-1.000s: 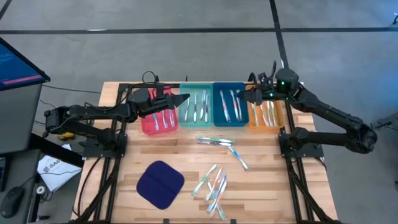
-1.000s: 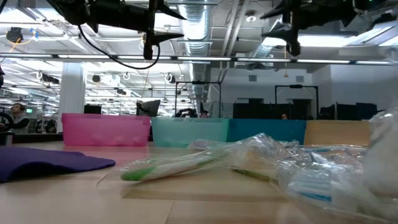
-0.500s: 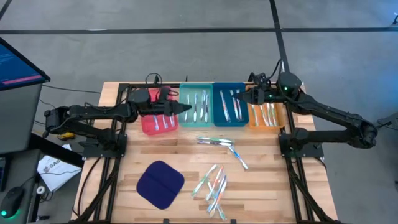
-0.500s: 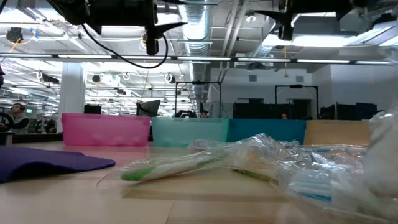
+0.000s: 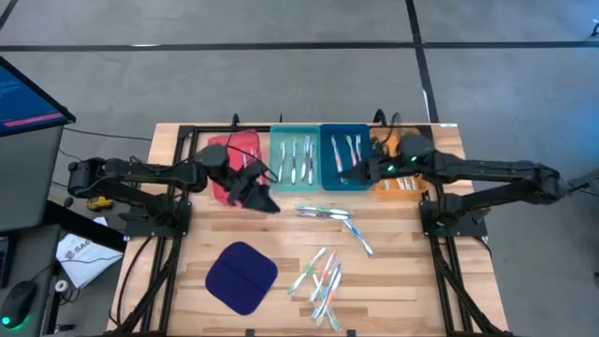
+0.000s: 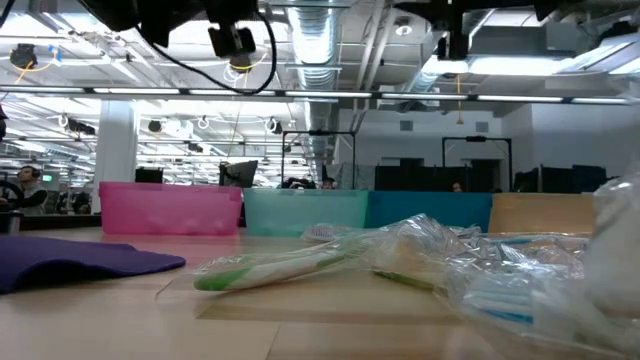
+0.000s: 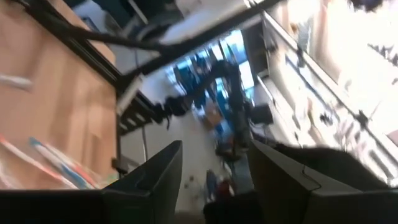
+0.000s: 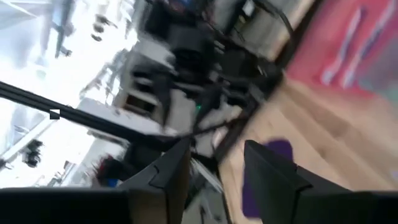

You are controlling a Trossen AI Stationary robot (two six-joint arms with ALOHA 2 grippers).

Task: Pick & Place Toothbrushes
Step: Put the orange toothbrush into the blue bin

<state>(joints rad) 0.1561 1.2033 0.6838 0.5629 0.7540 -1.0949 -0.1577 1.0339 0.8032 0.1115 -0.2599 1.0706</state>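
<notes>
The job looks a little more than half done, judging by the count: in the high view four trays stand in a row near the upper middle of the frame, a red tray (image 5: 227, 161), a teal tray (image 5: 294, 157), a blue tray (image 5: 344, 157) and an orange tray (image 5: 404, 167), and each already holds a few toothbrushes (image 5: 298, 159). What is left lies loose on the wooden desk (image 5: 402, 281): a pair just below the trays at centre frame (image 5: 323, 213), one slanted brush a little to their lower right (image 5: 359, 237), and a small heap lower down, right of centre (image 5: 321, 281). Both arms hover over the lower edge of the tray row with nothing between their fingers. The left pincer (image 5: 263, 199) hangs just below the red tray, its fingers spread apart and empty, as the left wrist view shows with only room beyond the gap (image 7: 211, 180). The right pincer (image 5: 343, 176) sits over the lower edge of the blue tray, fingers parted and bare in its own wrist view (image 8: 214, 180). A dark blue cloth pad (image 5: 241, 277) rests in the lower left part of the desk. The desk is pale wood planks on a black frame, standing on a grey floor; a monitor (image 5: 28, 98) shows at the left edge. From the low view, the room behind is a wide open workspace with ceiling ducts and strip lights.
</notes>
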